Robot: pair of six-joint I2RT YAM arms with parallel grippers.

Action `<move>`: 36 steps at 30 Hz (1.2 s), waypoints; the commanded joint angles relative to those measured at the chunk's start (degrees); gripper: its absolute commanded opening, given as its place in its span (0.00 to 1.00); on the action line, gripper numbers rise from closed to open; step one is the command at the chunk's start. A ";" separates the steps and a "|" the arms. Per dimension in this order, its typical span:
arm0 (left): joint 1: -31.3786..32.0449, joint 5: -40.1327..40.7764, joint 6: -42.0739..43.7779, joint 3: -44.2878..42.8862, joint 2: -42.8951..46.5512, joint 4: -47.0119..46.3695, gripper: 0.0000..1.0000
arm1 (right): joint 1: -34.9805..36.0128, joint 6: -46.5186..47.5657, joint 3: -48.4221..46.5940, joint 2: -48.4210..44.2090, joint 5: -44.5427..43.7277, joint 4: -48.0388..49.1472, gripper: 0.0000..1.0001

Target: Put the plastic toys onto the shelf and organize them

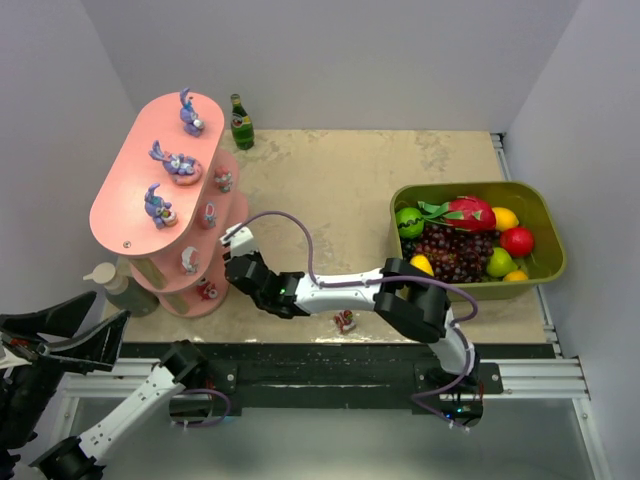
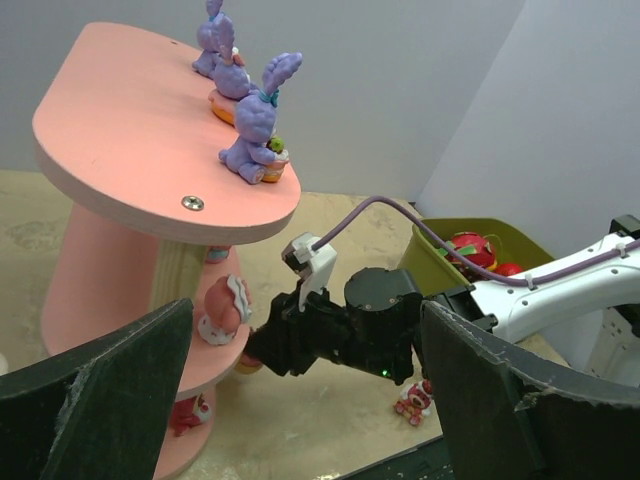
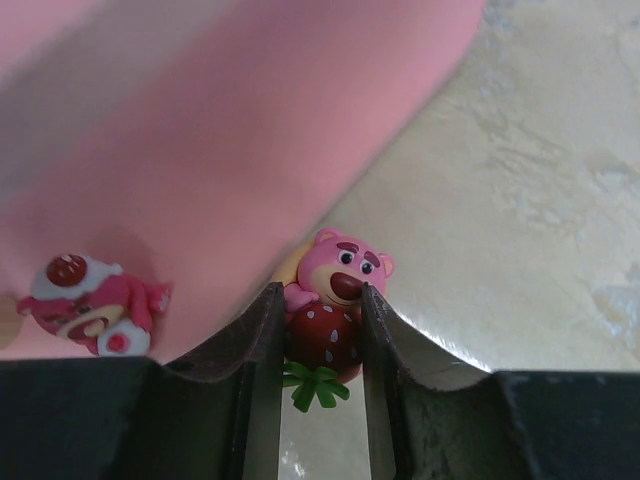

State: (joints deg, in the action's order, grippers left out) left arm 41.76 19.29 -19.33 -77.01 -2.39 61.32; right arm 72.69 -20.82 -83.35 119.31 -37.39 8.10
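Note:
The salmon-pink shelf (image 1: 130, 215) stands at the table's left. Three purple bunny toys (image 1: 175, 162) line its top tier, and small pink and white toys (image 1: 209, 213) sit on the lower tiers. My right gripper (image 1: 228, 270) reaches to the edge of a low tier. In the right wrist view its fingers (image 3: 262, 340) press both sides of a pink bear toy with a strawberry body (image 3: 340, 270), right by the tier's rim (image 3: 250, 120). Another pink bear toy (image 1: 345, 320) lies on the table near the front edge. My left gripper (image 1: 105, 310) hangs wide open and empty, off the table's near-left corner.
An olive-green tub (image 1: 545, 215) of fake fruit stands at the right. A green bottle (image 1: 241, 122) is behind the shelf, and a white-capped bottle (image 1: 110, 280) stands at its near-left foot. Walls close in the left, back and right sides.

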 commanded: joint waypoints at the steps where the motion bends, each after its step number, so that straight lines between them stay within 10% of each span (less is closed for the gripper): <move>1: -0.19 -0.13 1.23 -0.16 -0.51 -1.73 0.99 | -0.61 9.47 -6.29 2.59 0.64 7.89 0.00; 36: -0.19 0.40 2.11 1.34 -1.56 -3.31 1.00 | -1.58 10.71 1.53 7.34 4.07 33.12 0.00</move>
State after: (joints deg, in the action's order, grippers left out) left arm 41.76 19.35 -18.41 -76.07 -2.48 60.42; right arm 70.87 -11.20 -82.24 127.57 -33.36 31.73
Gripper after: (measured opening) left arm 0.994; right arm 0.321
